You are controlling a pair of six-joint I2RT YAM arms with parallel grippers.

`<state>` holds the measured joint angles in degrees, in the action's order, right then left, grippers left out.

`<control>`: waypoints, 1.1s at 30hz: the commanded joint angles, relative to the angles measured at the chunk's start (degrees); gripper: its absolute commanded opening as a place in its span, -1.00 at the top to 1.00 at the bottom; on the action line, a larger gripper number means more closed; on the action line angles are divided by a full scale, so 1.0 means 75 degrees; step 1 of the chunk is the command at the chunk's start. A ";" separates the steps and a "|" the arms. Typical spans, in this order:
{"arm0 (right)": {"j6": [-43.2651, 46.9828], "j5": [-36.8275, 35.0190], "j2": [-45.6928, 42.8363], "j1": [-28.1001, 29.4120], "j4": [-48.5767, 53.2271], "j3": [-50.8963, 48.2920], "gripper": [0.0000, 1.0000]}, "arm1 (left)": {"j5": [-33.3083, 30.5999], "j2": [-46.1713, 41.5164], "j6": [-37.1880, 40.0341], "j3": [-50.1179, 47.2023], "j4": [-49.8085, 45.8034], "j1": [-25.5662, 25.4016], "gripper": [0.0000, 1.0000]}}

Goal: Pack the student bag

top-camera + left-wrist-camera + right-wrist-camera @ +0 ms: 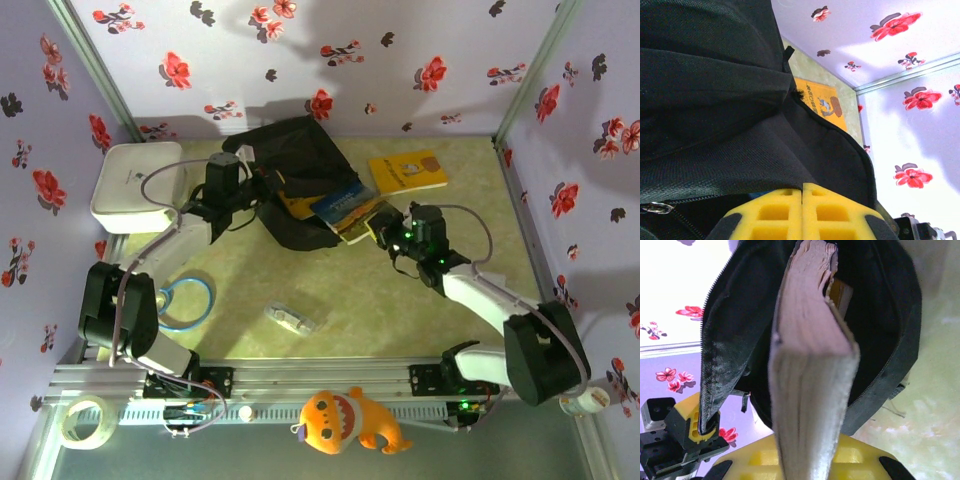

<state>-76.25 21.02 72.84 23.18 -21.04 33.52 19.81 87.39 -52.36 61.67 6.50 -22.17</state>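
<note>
Backpack point(300, 160) lies on the table point(330, 290), mouth open. Left gripper point(802, 202) is clamped on the backpack's opening edge. Right gripper point(393, 228) pinches a thick book point(810, 365) whose far end is inside the backpack's mouth. Yellow book point(408, 170) lies just right of the backpack, white case point(130, 190) to its left.

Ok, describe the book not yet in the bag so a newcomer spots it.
Find the black bag at the back of the table. Right of it a yellow book lies flat, alone. It is all yellow with a brown figure, apart from the bag.
</note>
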 commanded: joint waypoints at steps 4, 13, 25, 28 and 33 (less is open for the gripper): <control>-0.0666 0.0295 0.0788 0.0311 -0.1686 0.0671 0.81 | 0.0425 -0.0007 -0.0055 -0.0027 0.0867 -0.0049 1.00; -0.1035 0.0345 0.2121 0.0551 -0.3250 0.1484 0.81 | 0.0494 -0.0086 -0.0115 -0.0253 0.0892 -0.0070 1.00; -0.0543 -0.0582 0.2897 0.0706 -0.1276 0.1859 0.82 | 0.0516 -0.0292 -0.0167 -0.0457 0.0786 -0.0091 1.00; -0.0409 -0.0919 0.3061 0.0706 -0.0042 0.1991 0.83 | 0.0516 -0.0315 -0.0211 -0.0510 0.0774 -0.0105 1.00; -0.0262 -0.0798 0.3485 0.0706 0.0391 0.2315 0.83 | 0.0516 -0.0295 -0.0238 -0.0576 0.0623 -0.0109 1.00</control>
<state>-80.42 16.97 97.45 28.36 -22.28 48.66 21.71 87.39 -53.69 57.49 8.95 -22.46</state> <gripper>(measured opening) 0.123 0.044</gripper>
